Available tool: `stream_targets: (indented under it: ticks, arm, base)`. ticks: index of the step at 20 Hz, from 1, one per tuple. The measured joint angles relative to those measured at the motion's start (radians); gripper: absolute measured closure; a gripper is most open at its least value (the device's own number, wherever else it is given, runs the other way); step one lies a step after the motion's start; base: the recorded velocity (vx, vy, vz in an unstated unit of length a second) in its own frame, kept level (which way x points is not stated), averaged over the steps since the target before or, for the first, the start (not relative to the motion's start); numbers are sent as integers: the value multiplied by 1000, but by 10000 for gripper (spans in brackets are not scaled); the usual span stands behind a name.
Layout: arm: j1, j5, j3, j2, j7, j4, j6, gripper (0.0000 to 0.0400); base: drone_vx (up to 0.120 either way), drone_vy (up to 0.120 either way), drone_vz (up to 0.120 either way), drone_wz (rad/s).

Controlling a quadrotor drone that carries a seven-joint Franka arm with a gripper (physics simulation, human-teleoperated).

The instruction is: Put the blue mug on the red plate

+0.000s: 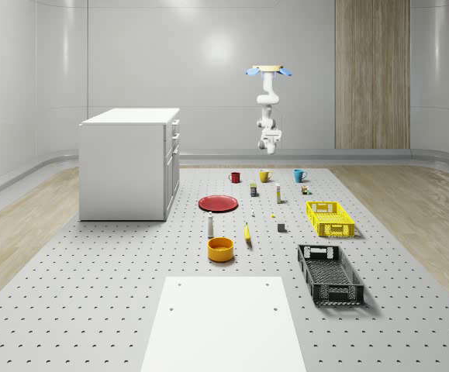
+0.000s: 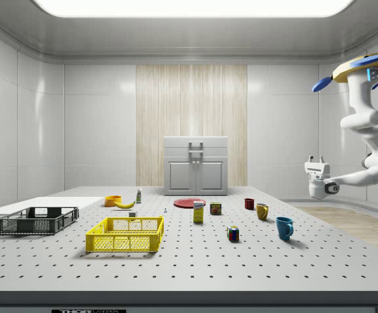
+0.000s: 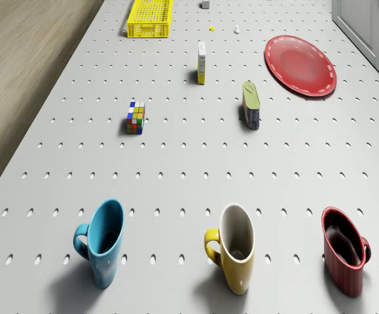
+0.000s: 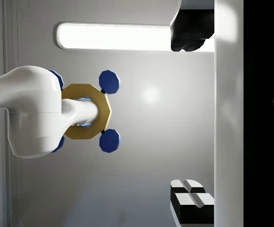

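While the drone (image 1: 268, 71) hovered high above the far edge of the pegboard table (image 1: 115, 294), its arm hung down with the gripper (image 2: 316, 160) held in mid-air, fingers apart and holding nothing. Below, the blue mug (image 3: 102, 242) stood upright on the table beside a yellow mug (image 3: 235, 256) and a red mug (image 3: 345, 258), well apart from the red plate (image 3: 300, 65).
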Motion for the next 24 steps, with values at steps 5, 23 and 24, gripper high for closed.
stream_targets:
  ticks: [5, 23, 24]
  arm:
    - [-5, -22, 16, -3, 3, -3, 4, 0]
    - [-164, -712, 486, -54, 115, -202, 40, 0]
    - [-191, -816, 550, -66, 140, -254, 44, 0]
  base:
    - [120, 120, 0, 0]
    - [100, 49, 0, 0]
    - [0, 120, 0, 0]
